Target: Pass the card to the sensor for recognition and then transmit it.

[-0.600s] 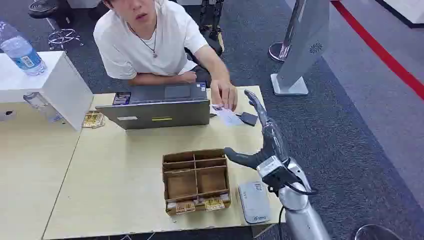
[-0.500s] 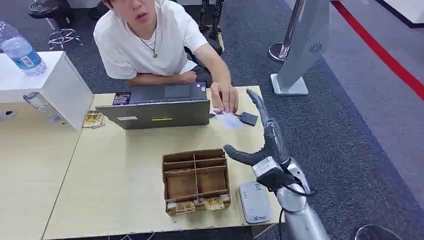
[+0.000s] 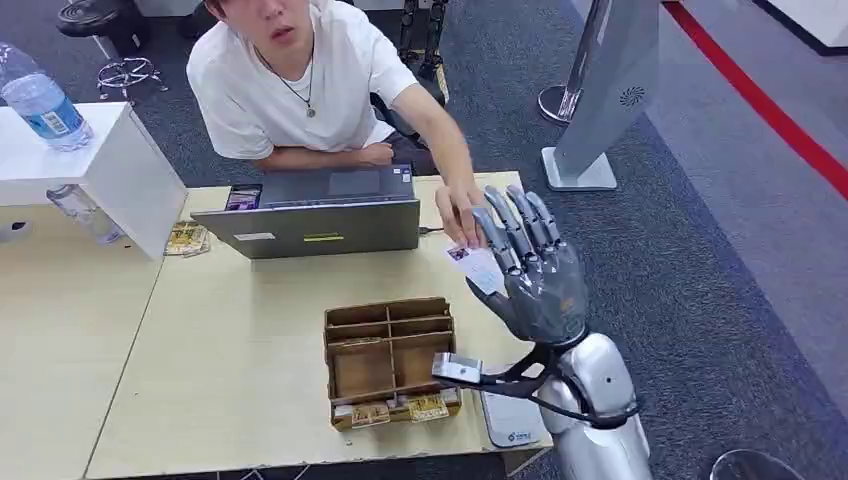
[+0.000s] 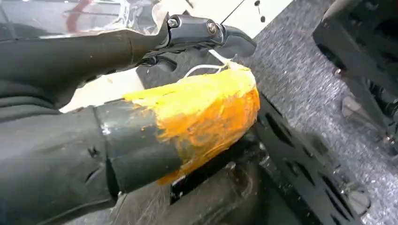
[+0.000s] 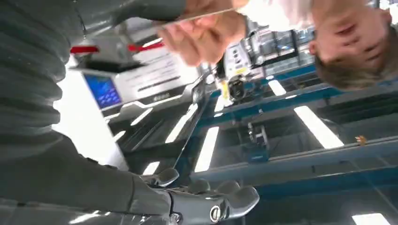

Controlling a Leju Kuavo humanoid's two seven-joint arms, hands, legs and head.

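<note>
The card (image 3: 477, 266), white with a small printed patch, is at the gap between the thumb and index finger of the right hand (image 3: 530, 270), fingers (image 3: 515, 225) spread upward; the person's hand (image 3: 458, 208) holds its far edge, so I judge the handover is under way, though the robot does not pinch it yet. The white sensor (image 3: 513, 422) sits on the table (image 3: 230, 370) just beside the cardboard organizer (image 3: 392, 362), below the wrist. The right wrist view adds the person's hand (image 5: 206, 33) from beneath; the left wrist view shows the left hand (image 4: 141, 122), hanging, grip unclear.
</note>
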